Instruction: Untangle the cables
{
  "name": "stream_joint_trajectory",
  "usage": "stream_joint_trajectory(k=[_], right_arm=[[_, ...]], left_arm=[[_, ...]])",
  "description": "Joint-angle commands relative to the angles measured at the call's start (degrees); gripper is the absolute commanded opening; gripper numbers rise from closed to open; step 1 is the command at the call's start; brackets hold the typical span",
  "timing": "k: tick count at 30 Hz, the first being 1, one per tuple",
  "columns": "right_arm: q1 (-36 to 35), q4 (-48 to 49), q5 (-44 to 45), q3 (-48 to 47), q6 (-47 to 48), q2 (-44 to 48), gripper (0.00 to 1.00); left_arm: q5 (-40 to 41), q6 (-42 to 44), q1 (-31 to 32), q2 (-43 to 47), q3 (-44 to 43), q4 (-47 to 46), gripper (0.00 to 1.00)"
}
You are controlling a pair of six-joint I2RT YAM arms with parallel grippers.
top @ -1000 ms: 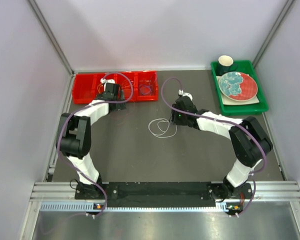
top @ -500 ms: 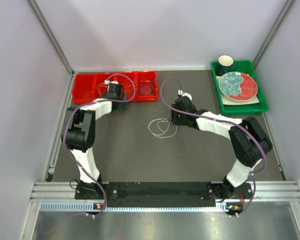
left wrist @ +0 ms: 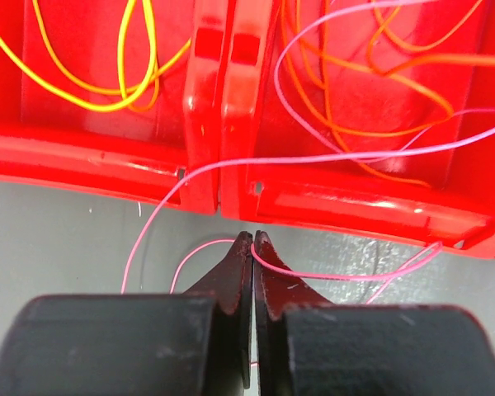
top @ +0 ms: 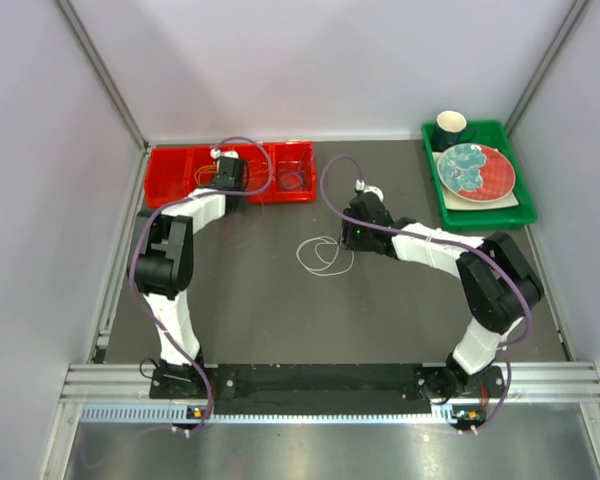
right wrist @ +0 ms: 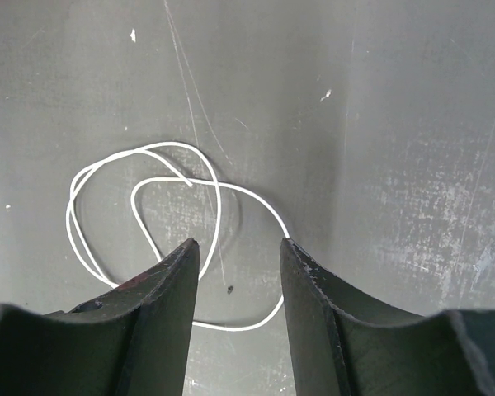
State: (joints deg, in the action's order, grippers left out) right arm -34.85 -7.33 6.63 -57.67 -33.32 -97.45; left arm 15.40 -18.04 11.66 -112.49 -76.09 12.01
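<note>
A red bin (left wrist: 82, 157) fills the far part of the left wrist view, with yellow cables (left wrist: 107, 106) in one compartment and orange cables (left wrist: 346, 128) in the compartment beside it. A thin pink cable (left wrist: 338, 275) trails out over the bin's front wall onto the table. My left gripper (left wrist: 252, 235) is shut on this pink cable just in front of that wall. From above, the left gripper (top: 230, 190) sits at the red bin (top: 170, 192). A white cable (right wrist: 161, 145) lies looped on the table (top: 323, 256). My right gripper (right wrist: 238, 243) hangs open over it, touching nothing.
A green tray (top: 525, 212) at the back right holds a red and teal plate (top: 475, 170) and a dark cup (top: 451, 125). Grey walls close the table on three sides. Thick lilac cables run along both arms.
The left gripper has moved away from me to the red bin and closed from wide open onto the pink cable. The right arm and the white cable have not moved.
</note>
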Motion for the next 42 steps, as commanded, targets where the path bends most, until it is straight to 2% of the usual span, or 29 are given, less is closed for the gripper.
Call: stream_joint_trajectory(k=[1, 10, 15, 16, 18, 19, 22, 26, 35, 39, 40, 42], right_arm=[[-0.7, 0.3, 1.2, -3.1, 0.6, -0.7, 0.44], [-0.8, 0.3, 1.3, -3.2, 0.6, -0.5, 0.44], [-0.7, 0.3, 1.4, -3.2, 0.6, -0.6, 0.44], [-0.8, 0.3, 1.3, -3.2, 0.7, -0.6, 0.44], [-0.8, 0.2, 1.3, -3.2, 0.7, -0.5, 0.44], [-0.7, 0.2, 1.1, -3.1, 0.7, -0.5, 0.44], [-0.7, 0.4, 1.2, -3.0, 0.7, -0.5, 0.44], [-0.7, 0.4, 1.2, -2.9, 0.6, -0.4, 0.44], [-0.8, 0.3, 1.1, -3.0, 0.7, -0.5, 0.44], [-0.8, 0.3, 1.1, -3.1, 0.7, -0.5, 0.44], [-0.8, 0.3, 1.1, -3.1, 0.7, -0.5, 0.44], [-0.8, 0.4, 1.1, -3.1, 0.7, -0.6, 0.44]], left_arm=[[-0.8, -0.3, -0.2, 1.1, -3.5, 0.9, 0.00], [4.0, -1.0, -0.3, 9.6, -4.9, 6.4, 0.00], [7.0, -1.6, -0.3, 13.5, -1.4, 9.4, 0.00], [7.5, -1.9, -0.4, 13.5, -0.6, 9.7, 0.08], [8.1, -3.0, -0.7, 12.0, 0.6, 11.4, 0.37], [8.2, -3.4, -1.1, 11.2, 0.9, 12.1, 0.62], [8.2, -5.0, -1.5, 8.5, 0.9, 13.8, 0.81], [6.8, -7.4, -2.1, 7.7, 2.7, 12.6, 0.88], [2.0, -7.8, -2.2, 5.2, 6.2, 6.9, 0.86], [1.4, -8.3, -2.1, 3.9, 6.0, 6.8, 0.72], [1.5, -8.3, -2.1, 3.7, 6.0, 6.8, 0.63], [1.6, -8.4, -2.1, 3.2, 6.1, 6.5, 0.53]])
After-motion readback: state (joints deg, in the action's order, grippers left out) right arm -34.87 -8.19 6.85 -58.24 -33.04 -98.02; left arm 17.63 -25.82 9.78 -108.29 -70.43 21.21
